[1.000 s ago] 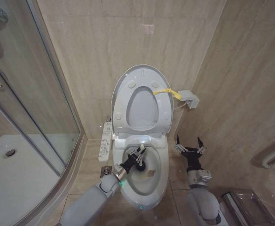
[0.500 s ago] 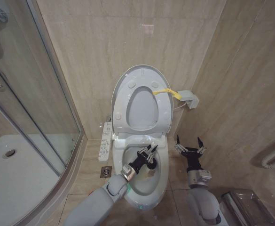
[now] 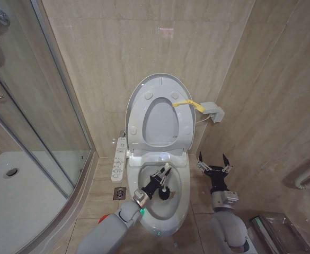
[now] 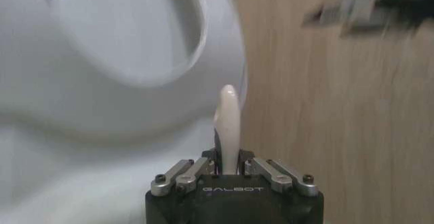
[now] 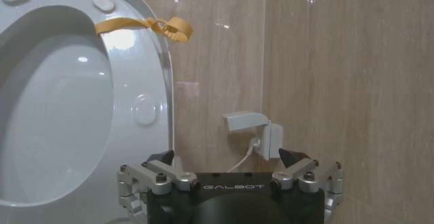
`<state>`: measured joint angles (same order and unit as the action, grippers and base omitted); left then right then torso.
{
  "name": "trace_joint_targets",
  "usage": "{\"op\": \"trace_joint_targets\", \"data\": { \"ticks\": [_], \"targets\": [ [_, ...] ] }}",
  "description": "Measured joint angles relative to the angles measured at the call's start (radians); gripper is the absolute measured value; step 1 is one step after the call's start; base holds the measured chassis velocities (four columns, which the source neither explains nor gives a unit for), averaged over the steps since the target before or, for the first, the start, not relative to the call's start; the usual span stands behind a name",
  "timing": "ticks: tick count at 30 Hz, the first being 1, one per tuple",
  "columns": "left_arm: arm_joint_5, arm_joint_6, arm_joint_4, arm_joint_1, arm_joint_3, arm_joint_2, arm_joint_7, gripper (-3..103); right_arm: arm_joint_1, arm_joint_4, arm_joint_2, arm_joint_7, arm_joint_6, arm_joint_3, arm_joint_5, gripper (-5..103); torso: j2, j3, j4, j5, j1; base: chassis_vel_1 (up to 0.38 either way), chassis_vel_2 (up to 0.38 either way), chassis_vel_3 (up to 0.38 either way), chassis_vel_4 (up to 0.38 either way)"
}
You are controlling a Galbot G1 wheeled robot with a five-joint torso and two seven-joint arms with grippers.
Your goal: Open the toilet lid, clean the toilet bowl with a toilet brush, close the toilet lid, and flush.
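Left pincer (image 3: 160, 179): clenched on thin white stick handle of black-bristled toilet brush (image 3: 166, 192), head down inside white oval ceramic toilet bowl (image 3: 182, 197). Glossy white oval toilet lid (image 3: 135, 100): raised against wall. Right pincer (image 3: 213, 163): released, beside the bowl above the floor.

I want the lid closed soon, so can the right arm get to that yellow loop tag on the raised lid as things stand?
Probably yes. The right tool hangs open beside the toilet bowl, with bare wall and floor between it and the yellow loop tag on the upright toilet lid.
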<state>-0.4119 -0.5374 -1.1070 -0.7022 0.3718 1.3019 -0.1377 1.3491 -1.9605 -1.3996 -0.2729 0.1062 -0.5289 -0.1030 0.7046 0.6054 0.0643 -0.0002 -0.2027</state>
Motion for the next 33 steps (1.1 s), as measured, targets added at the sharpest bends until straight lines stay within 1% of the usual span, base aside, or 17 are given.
{"op": "trace_joint_targets", "data": {
  "ticks": [1, 2, 3, 5, 6, 8, 9, 13, 17, 19, 21, 23, 25, 26, 29, 33],
  "targets": [
    [0.000, 0.000, -0.001, 0.001, -0.001, 0.000, 0.000, 19, 0.000, 0.000, 0.000, 0.001, 0.000, 0.000, 0.000, 100, 0.000, 0.000, -0.0010, 0.0005, 0.000, 0.000, 0.000, 0.000, 0.000],
    [0.000, 0.000, -0.001, 0.001, -0.001, 0.000, 0.000, 19, 0.000, 0.000, 0.000, 0.001, 0.000, 0.000, 0.000, 100, 0.000, 0.000, -0.0010, 0.0005, 0.000, 0.000, 0.000, 0.000, 0.000],
    [0.000, 0.000, -0.010, 0.002, -0.004, 0.000, 0.001, 19, 0.000, 0.000, 0.000, 0.000, 0.000, 0.000, 0.000, 100, 0.000, 0.000, -0.0004, 0.0004, 0.000, 0.000, 0.000, 0.000, 0.000],
    [0.000, 0.003, -0.046, -0.002, -0.005, 0.001, 0.006, 19, 0.000, 0.000, 0.000, 0.000, 0.000, 0.000, 0.000, 100, 0.000, 0.000, -0.0003, 0.0005, 0.000, 0.000, 0.000, 0.000, 0.000],
    [0.000, 0.003, -0.046, -0.002, -0.005, 0.001, 0.006, 19, 0.000, 0.000, 0.000, 0.000, 0.000, 0.000, 0.000, 100, 0.000, 0.000, -0.0003, 0.0005, 0.000, 0.000, 0.000, 0.000, 0.000],
    [0.000, 0.014, -0.113, -0.016, 0.003, 0.001, 0.016, 19, 0.000, 0.000, 0.000, 0.000, 0.000, 0.000, 0.000, 100, 0.000, 0.000, 0.0001, 0.0002, 0.000, 0.000, 0.000, 0.000, 0.000],
    [0.000, 0.014, -0.113, -0.016, 0.003, 0.001, 0.016, 19, 0.000, 0.000, 0.000, 0.000, 0.000, 0.000, 0.000, 100, 0.000, 0.000, 0.0001, 0.0002, 0.000, 0.000, 0.000, 0.000, 0.000],
    [0.005, 0.042, -0.223, -0.052, 0.025, -0.001, 0.029, 19, 0.000, 0.000, 0.000, 0.000, 0.000, 0.000, 0.000, 100, 0.000, 0.000, -0.0002, 0.0002, 0.000, 0.000, 0.000, 0.000, 0.000],
    [0.005, 0.049, -0.258, -0.062, 0.030, -0.001, 0.030, 19, 0.000, 0.000, 0.000, 0.000, 0.000, 0.000, 0.000, 100, 0.000, 0.000, -0.0002, 0.0002, 0.000, 0.000, 0.000, 0.000, 0.000],
    [0.005, 0.048, -0.250, -0.061, 0.030, -0.002, 0.027, 19, 0.000, 0.000, 0.000, 0.000, 0.000, 0.000, 0.000, 100, 0.000, 0.000, -0.0002, 0.0002, 0.000, 0.000, 0.000, 0.000, 0.000],
    [0.004, 0.038, -0.207, -0.053, 0.028, -0.006, 0.020, 19, 0.000, 0.000, 0.000, 0.000, 0.000, 0.000, 0.000, 100, 0.000, 0.000, -0.0001, 0.0002, 0.000, 0.000, 0.000, 0.000, 0.000],
    [0.004, 0.033, -0.191, -0.050, 0.027, -0.008, 0.018, 19, 0.000, 0.000, 0.000, 0.000, 0.000, 0.000, 0.000, 100, 0.000, 0.000, -0.0002, 0.0002, 0.000, 0.000, 0.000, 0.000, 0.000],
    [0.006, 0.016, -0.126, -0.039, 0.019, -0.013, 0.011, 19, 0.000, 0.000, 0.000, 0.000, 0.000, 0.000, 0.000, 100, 0.000, 0.000, -0.0005, 0.0001, 0.000, 0.000, 0.000, 0.000, 0.000],
    [0.007, 0.013, -0.115, -0.037, 0.016, -0.013, 0.011, 19, 0.000, 0.000, 0.000, 0.000, 0.000, 0.000, 0.000, 100, 0.000, 0.000, -0.0004, 0.0001, 0.000, 0.000, 0.000, 0.000, 0.000],
    [0.008, 0.010, -0.101, -0.033, 0.010, -0.014, 0.012, 19, 0.000, 0.000, 0.000, 0.000, 0.000, 0.000, 0.000, 100, 0.000, 0.000, -0.0004, 0.0001, 0.000, 0.000, 0.000, 0.000, 0.000],
    [0.008, 0.015, -0.138, -0.037, 0.010, -0.019, 0.016, 19, 0.000, 0.000, 0.000, 0.000, 0.000, 0.000, 0.000, 100, 0.000, 0.000, -0.0004, 0.0003, 0.000, 0.000, 0.000, 0.000, 0.000]
  ]
}}
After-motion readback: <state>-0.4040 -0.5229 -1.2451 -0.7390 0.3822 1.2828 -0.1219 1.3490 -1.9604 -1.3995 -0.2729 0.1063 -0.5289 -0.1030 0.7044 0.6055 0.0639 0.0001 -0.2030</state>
